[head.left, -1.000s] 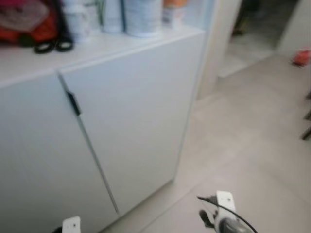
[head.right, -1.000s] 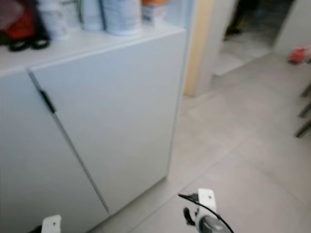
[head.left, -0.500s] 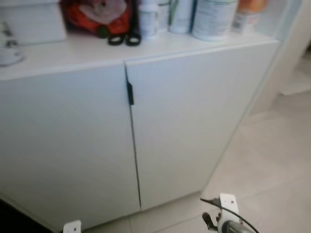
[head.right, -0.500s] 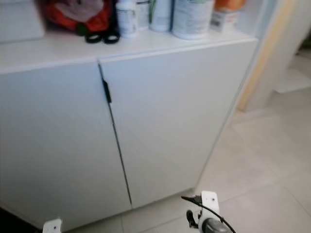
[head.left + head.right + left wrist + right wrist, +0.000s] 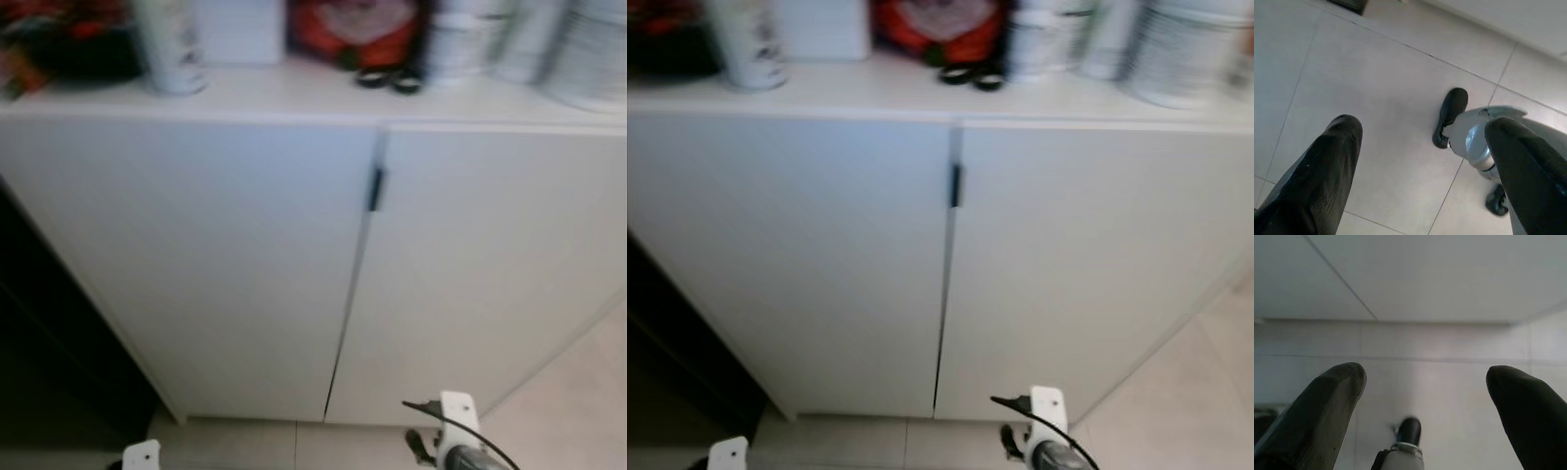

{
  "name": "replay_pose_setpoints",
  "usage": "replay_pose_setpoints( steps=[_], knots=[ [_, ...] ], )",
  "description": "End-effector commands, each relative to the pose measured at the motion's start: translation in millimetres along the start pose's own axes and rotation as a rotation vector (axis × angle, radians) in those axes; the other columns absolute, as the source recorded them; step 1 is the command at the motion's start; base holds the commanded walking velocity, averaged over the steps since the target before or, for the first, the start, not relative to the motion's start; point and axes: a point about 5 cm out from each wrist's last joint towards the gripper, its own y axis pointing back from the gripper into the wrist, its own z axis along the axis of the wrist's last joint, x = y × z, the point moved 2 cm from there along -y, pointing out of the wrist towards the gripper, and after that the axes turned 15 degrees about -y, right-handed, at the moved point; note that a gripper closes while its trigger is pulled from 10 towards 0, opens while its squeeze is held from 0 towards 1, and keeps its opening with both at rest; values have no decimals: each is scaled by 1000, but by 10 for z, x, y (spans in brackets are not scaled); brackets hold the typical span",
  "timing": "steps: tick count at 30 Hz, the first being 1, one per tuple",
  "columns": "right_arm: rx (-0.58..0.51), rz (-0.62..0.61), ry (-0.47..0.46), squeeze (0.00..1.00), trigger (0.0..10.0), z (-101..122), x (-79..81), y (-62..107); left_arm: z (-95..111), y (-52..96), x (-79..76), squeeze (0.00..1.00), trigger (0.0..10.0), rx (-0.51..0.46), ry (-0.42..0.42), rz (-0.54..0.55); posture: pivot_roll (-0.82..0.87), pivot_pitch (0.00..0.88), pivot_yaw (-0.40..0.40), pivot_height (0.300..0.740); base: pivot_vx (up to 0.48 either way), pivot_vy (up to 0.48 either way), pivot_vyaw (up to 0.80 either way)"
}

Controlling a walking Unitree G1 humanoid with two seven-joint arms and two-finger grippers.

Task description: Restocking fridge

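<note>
Currently the cabinet (image 5: 245,255) doors are closed; restocking appears not yet begun. Left gripper (image 5: 1425,161) and right gripper (image 5: 1425,396) hang spread, empty.

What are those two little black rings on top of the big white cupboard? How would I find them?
Look at the white two-door cupboard and follow the gap between its doors, past the small black handle, up to the top. Just to the right of that line lie the two black rings, side by side at the front, before a red-orange bag. They are the only small, flat, dark things there; the neighbours are tall white containers.
</note>
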Motion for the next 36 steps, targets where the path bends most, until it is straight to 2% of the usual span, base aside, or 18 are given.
replay_pose_setpoints(
  steps=[1,9,17,36],
  knots=[
    [7,-28,-1,0,10000,-24,-104,16,-21,1,-39,0,10000,6,0,-10,35,0,-57,740,0,0,800],
    [10,-30,-5,0,10000,-28,-107,16,-24,0,-35,0,10000,15,-36,-11,36,0,-57,740,0,0,773],
    [2,-50,-30,0,10000,-29,-120,17,-34,0,-40,0,10000,24,-29,-17,37,0,-56,740,0,0,0],
    [-4,-58,-49,0,10000,-49,-123,17,-53,3,-35,0,10000,33,-56,-22,38,0,-47,740,0,423,0]
  ],
)
